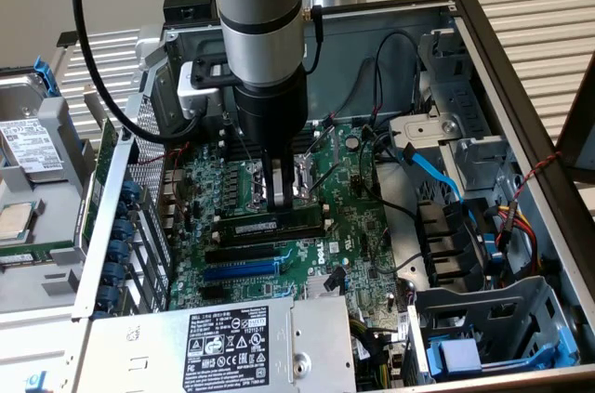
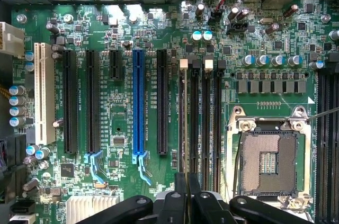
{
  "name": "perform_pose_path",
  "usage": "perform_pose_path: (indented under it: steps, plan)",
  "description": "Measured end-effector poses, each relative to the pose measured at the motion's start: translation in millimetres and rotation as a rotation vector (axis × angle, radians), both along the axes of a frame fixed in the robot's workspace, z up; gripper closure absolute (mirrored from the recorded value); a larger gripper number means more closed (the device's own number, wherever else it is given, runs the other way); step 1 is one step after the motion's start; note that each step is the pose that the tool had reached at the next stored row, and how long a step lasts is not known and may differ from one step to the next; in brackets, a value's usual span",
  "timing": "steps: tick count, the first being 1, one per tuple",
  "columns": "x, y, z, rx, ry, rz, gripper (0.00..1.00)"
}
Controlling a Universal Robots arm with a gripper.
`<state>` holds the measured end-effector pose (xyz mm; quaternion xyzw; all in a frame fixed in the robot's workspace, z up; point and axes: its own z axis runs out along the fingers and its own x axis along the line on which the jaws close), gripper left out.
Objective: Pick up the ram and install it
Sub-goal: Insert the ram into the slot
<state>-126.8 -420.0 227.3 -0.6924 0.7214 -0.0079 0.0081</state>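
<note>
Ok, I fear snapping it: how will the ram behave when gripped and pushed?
The ram is a thin, flat board: probably light and fairly stiff, yet apt to crack if bent. Standing on edge at the black memory slots, it could tilt under a skewed push. The hand pinches only its narrow edge, so it might slip.

Looking at a motherboard (image 1: 358, 216) flat in the open case (image 1: 502, 68), with memory slots (image 2: 206, 128) between the expansion slots (image 1: 237, 269) and the CPU socket (image 2: 267, 163). Got the ram (image 1: 270, 224) standing in one of them, gripper (image 1: 284, 203) clamped on its top edge. Power supply (image 1: 139, 347) nearest the camera, hard drive (image 1: 28, 147) outside the case on the exterior view's left.
</note>
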Motion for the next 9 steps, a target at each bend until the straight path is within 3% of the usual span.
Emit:
perform_pose_path:
  steps: [2, 3, 5, 6, 9]
  plan:
    - [-0.2, 0.0, 0.0, 0.0001, 0.0004, 0.000, 0.86]
    - [-0.2, 0.0, 0.0, -0.0001, 0.0002, 0.000, 0.80]
    - [0.0, 0.0, 0.0, 0.0000, 0.0000, 0.000, 0.80]
    - [0.0, 0.0, 0.0, 0.0000, 0.0000, 0.000, 0.73]
    - [0.0, 0.0, 1.6, 0.0002, -0.0001, 0.000, 0.73]
